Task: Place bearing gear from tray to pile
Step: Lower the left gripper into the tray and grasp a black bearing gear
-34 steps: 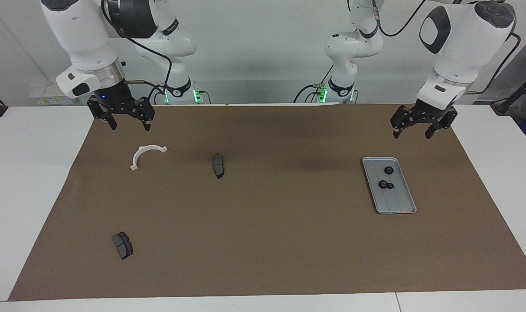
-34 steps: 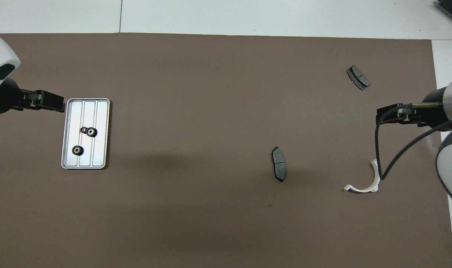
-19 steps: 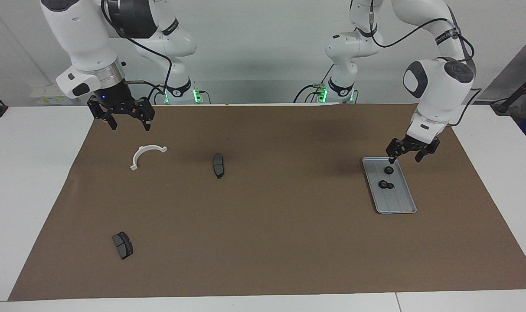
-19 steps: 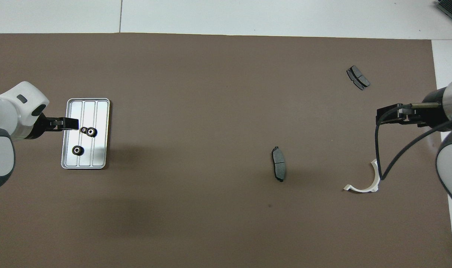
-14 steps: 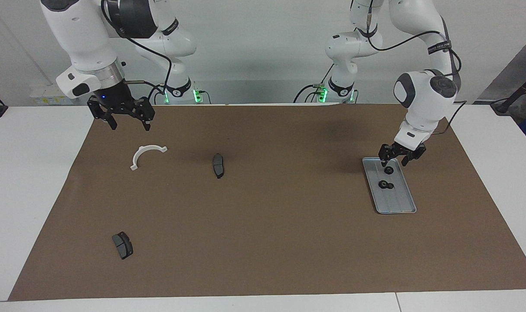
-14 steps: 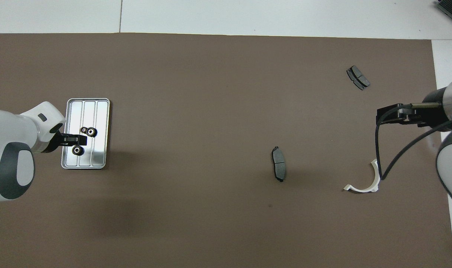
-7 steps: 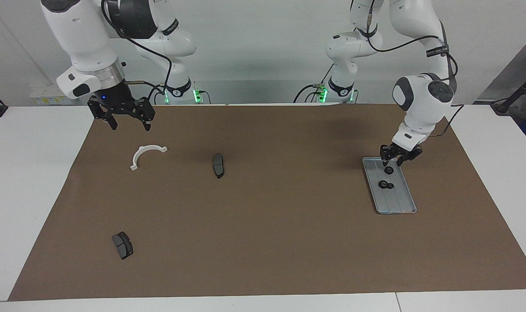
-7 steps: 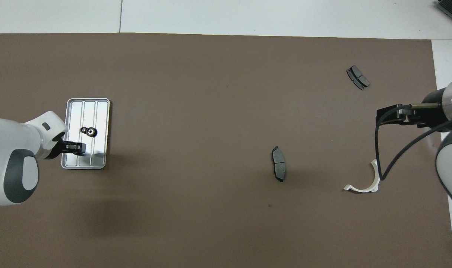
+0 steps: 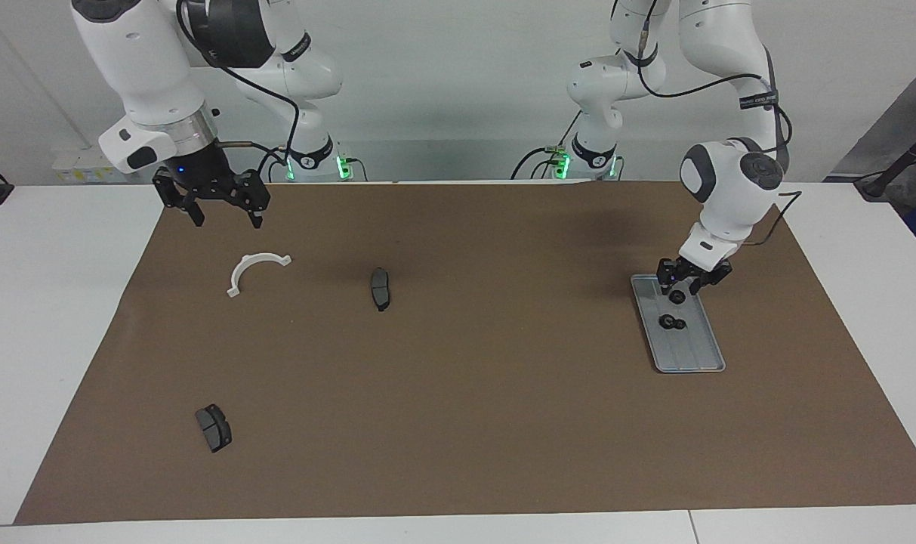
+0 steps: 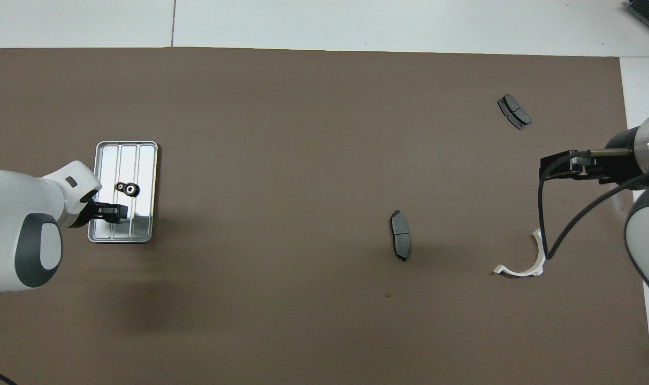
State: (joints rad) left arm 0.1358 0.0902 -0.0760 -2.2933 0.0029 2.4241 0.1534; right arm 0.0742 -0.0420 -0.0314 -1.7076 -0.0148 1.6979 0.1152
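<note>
Hand on my left arm hangs low over the end of the flat ribbed silver-grey metal tray nearest the robots, right above a small black toothed bearing gear; its fingers are partly open. 2 more small dark gears touch each other mid-tray. I judge the gear hard, light for metal and slick, likely to skate on the tray, so I would pinch it squarely across its toothed rim. My right hand waits above the counter near the white plastic half-ring bracket, with 2 dark grey curved brake pads scattered toward that end.
</note>
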